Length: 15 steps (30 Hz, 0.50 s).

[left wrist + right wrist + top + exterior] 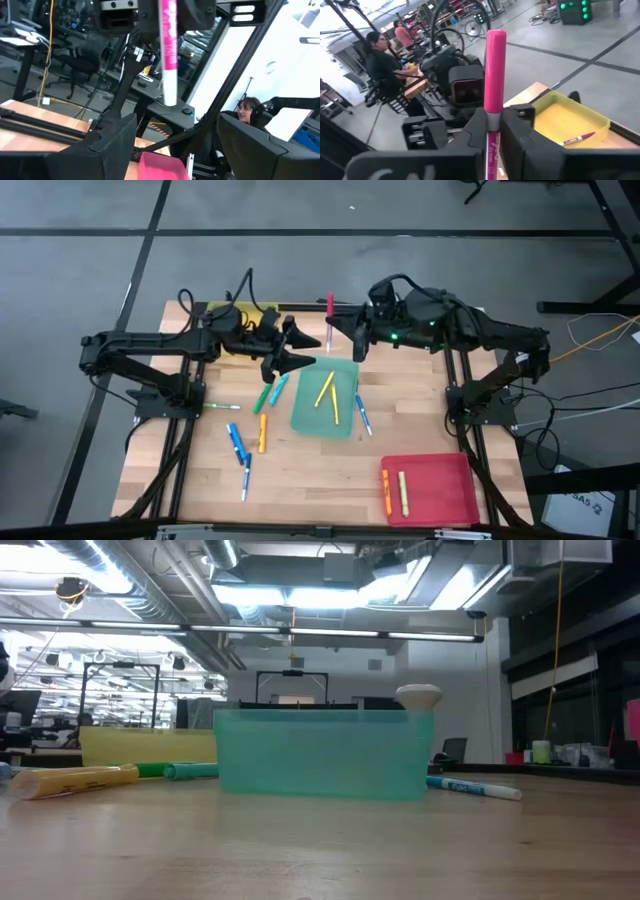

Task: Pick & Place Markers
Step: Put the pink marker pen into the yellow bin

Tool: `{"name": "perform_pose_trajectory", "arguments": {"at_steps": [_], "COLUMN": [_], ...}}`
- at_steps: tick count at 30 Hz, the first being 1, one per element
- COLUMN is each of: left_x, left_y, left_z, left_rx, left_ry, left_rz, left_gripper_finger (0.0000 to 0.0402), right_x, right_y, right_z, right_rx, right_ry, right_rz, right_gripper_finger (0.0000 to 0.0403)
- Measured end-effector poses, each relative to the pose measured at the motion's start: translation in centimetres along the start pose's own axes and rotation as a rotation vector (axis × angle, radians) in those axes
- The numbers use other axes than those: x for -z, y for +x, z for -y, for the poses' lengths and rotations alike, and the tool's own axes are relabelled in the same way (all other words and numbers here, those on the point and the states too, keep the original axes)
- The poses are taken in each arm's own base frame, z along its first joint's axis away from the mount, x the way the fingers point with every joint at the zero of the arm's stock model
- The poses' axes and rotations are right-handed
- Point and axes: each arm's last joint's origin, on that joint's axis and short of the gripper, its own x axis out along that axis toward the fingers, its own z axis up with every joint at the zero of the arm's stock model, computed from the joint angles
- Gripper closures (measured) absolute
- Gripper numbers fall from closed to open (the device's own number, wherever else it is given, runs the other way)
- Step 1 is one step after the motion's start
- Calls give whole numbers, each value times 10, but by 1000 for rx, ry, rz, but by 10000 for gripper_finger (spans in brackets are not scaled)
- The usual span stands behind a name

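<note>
My right gripper (337,332) is high over the table's far middle, shut on a pink-capped, white-barrelled marker (329,320). My left gripper (306,352) is just to its left, open, with nothing between its fingers (117,142); in the left wrist view the pink marker (168,50) hangs ahead of them. More markers lie flat on the wood: green (262,398), teal (278,388), orange (263,432) and blue (235,442). Two yellow markers (329,394) lie in the green tray (343,372). My right gripper pinches the marker between its two fingers on the white barrel just below the pink cap (493,124). The fingers come level from the table's right and lie across the marker. It stands about upright, cap up, its white end (170,97) hanging free, clear of the table.
A red tray (440,480) at the near right holds an orange and a yellow marker. A yellow tray (560,117) at the far left, partly under my left arm, holds one marker (577,138). A blue marker (362,412) lies right of the green tray. People sit beyond the table.
</note>
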Motion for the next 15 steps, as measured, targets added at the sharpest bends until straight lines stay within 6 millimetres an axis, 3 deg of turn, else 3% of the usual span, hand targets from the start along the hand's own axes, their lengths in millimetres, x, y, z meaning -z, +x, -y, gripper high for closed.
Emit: {"name": "perform_pose_trajectory", "arguments": {"at_steps": [9, 15], "left_x": [-2, -2], "left_y": [0, 0], "left_z": [0, -1], "left_rx": [-7, -34], "left_ry": [10, 10], "left_rz": [22, 40], "left_gripper_finger": [134, 133], "right_x": [5, 14], "right_y": [-4, 7], "right_z": [-9, -13], "right_rx": [-5, 13], "right_ry": [0, 3], "right_rz": [1, -8], "right_gripper_finger": [369, 369]}}
